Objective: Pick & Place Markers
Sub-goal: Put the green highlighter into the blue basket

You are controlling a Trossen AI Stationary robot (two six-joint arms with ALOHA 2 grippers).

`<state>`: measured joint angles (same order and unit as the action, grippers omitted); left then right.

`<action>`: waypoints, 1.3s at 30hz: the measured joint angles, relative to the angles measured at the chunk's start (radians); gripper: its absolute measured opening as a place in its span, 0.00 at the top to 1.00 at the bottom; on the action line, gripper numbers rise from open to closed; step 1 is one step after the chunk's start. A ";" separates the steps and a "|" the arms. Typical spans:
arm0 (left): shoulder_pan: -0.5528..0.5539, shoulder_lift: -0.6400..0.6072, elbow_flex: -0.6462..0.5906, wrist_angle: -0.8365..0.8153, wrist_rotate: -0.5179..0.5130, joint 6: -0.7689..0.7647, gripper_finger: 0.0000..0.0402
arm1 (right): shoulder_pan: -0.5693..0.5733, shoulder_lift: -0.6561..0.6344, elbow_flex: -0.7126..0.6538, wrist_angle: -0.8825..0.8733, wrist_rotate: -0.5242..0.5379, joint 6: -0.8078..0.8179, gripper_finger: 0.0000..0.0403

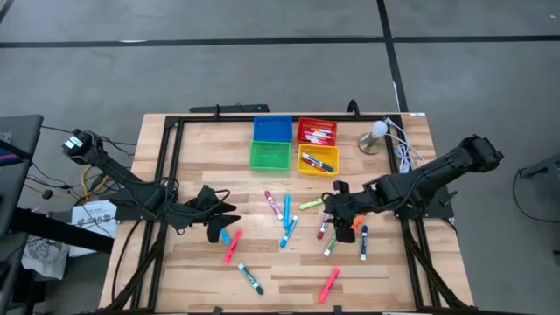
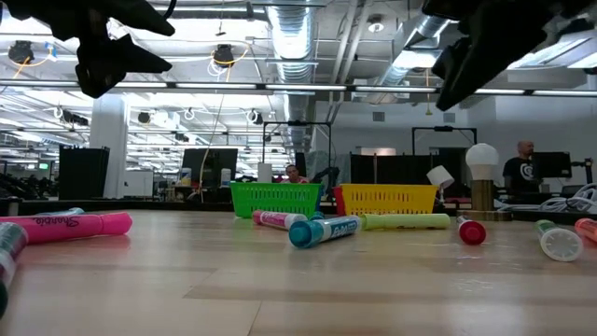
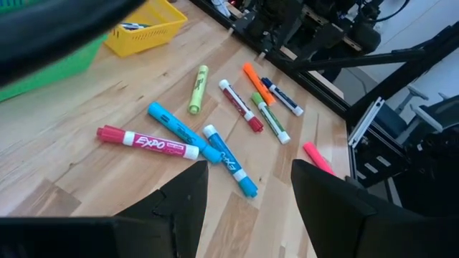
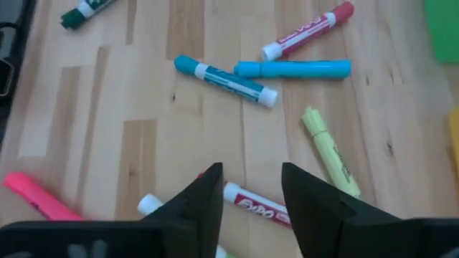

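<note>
Nearest in the low view, lower left: dark green marker, cut off by the left edge; behind it, pink marker [image 2: 70, 225] lying flat, long axis across the frame. Behind it, centre: blue marker [image 2: 323, 230], axis slanted, cap end toward the camera.

Progress, judging by layout: partway. Red bin [image 1: 316, 131] and yellow bin [image 1: 318, 159], upper centre of the high view, each hold a few markers; blue bin [image 1: 272, 129] and green bin [image 1: 269, 155] look empty. About a dozen markers are still loose on the table [image 1: 192, 271], centre to lower right.

Left gripper [image 1: 220, 219], left of centre in the high view, is open with nothing between the fingers, just beside a blue and a pink marker.

Right gripper [image 4: 249, 188] is open and empty, directly over a red Expo marker [image 4: 255, 203] whose long axis runs roughly across the gap, slightly tilted. Looks like the next pick.

Yellow highlighter [image 4: 330, 152] lies just beside it, diagonal, tip toward upper left.
</note>
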<state>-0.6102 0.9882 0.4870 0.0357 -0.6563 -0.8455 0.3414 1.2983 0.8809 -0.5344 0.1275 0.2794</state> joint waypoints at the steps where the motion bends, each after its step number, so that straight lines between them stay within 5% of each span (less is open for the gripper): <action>1: 0.000 0.000 0.000 0.001 0.000 0.000 0.50 | -0.006 0.010 0.008 -0.011 0.000 -0.007 0.64; 13: 0.000 0.000 0.000 0.009 -0.001 0.028 0.50 | -0.054 0.094 0.087 -0.065 0.000 -0.058 0.50; 28: 0.000 0.000 -0.002 0.010 -0.001 0.038 0.50 | -0.081 0.105 0.091 -0.084 0.002 -0.088 0.51; 39: 0.000 0.000 -0.002 0.030 -0.024 0.030 0.50 | -0.162 0.243 0.090 -0.127 -0.007 -0.168 0.49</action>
<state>-0.6098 0.9882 0.4850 0.0652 -0.6800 -0.8153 0.1797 1.5414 0.9710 -0.6610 0.1207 0.1109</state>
